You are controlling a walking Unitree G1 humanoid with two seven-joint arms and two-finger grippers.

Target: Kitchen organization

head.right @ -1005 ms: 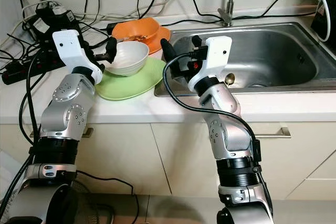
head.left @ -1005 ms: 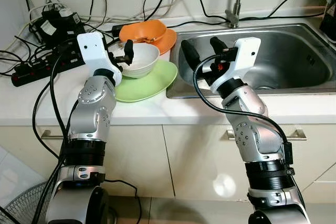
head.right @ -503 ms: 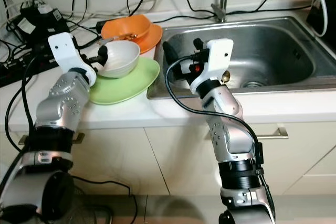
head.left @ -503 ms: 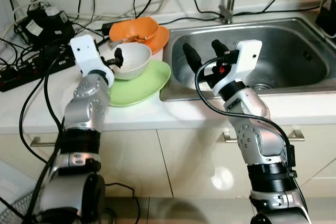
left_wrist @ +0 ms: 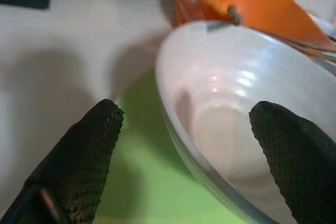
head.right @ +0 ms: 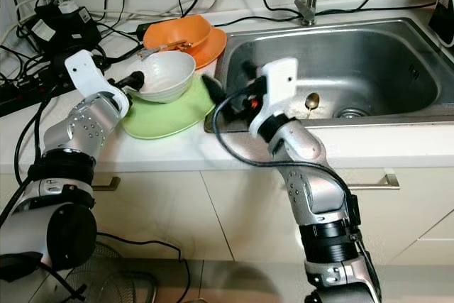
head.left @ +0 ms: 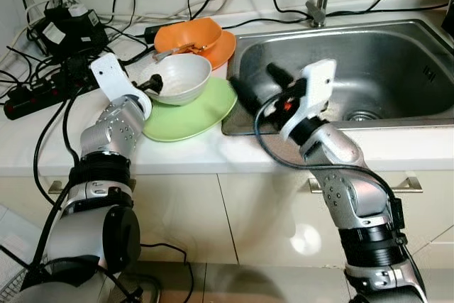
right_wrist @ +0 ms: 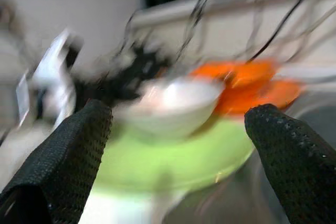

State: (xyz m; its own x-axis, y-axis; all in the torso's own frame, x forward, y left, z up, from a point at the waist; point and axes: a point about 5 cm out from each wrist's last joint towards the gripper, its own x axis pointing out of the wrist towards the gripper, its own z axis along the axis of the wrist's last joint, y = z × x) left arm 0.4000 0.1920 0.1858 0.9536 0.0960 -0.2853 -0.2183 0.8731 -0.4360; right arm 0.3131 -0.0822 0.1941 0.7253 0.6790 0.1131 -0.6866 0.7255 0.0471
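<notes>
A white bowl (head.left: 181, 79) sits on a light green plate (head.left: 195, 108) on the counter, left of the sink. My left gripper (head.left: 152, 84) is open at the bowl's near-left rim. In the left wrist view the rim of the white bowl (left_wrist: 210, 77) runs between the fingers (left_wrist: 84, 150), one outside the bowl and one over its inside. My right gripper (head.left: 259, 84) is open and holds nothing. It hangs over the sink's left edge beside the green plate, pointing at the bowl (right_wrist: 173, 103); that wrist view is blurred.
An orange bowl (head.left: 190, 33) with a utensil in it rests on an orange plate (head.left: 223, 51) behind the white bowl. The steel sink (head.left: 369, 54) holds a spoon (head.right: 310, 101) near the drain. Power strips and tangled cables (head.left: 50, 47) crowd the back left counter. The faucet (head.left: 318, 12) stands behind the sink.
My right gripper has swung left, from over the sink basin to its left edge near the green plate. The left gripper has come down to the bowl's rim. The camera view shifted.
</notes>
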